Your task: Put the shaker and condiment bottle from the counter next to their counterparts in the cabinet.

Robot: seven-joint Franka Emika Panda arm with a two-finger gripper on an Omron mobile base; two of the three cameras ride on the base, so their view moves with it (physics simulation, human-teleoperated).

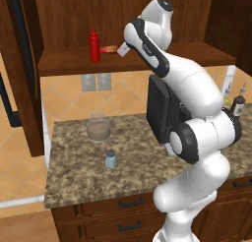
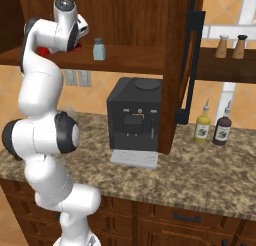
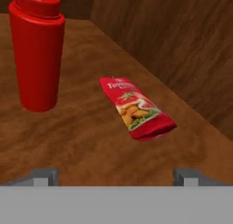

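In the hand view my gripper [image 3: 116, 175] is open, its fingertips [image 3: 45, 176] wide apart with nothing between them, just short of the condiment bottle [image 3: 136, 109]. That small red bottle with a pictured label lies flat on the cabinet shelf [image 3: 91, 145], to the right of the tall red squeeze bottle [image 3: 36, 54]. The left base view shows both on the cabinet [image 1: 64, 64]: tall bottle [image 1: 94, 45], condiment bottle [image 1: 108, 49]. One pale blue shaker [image 1: 110, 159] stands on the counter [image 1: 74, 182]. Its twin shaker [image 2: 99, 49] stands on the shelf.
A glass jar [image 1: 98, 126] stands on the counter behind the shaker. A black coffee machine [image 2: 135, 122] sits under the cabinet, with a yellow bottle [image 2: 202, 127] and a dark bottle [image 2: 222, 130] to its right. Two shakers [image 2: 221, 46] stand on a side shelf.
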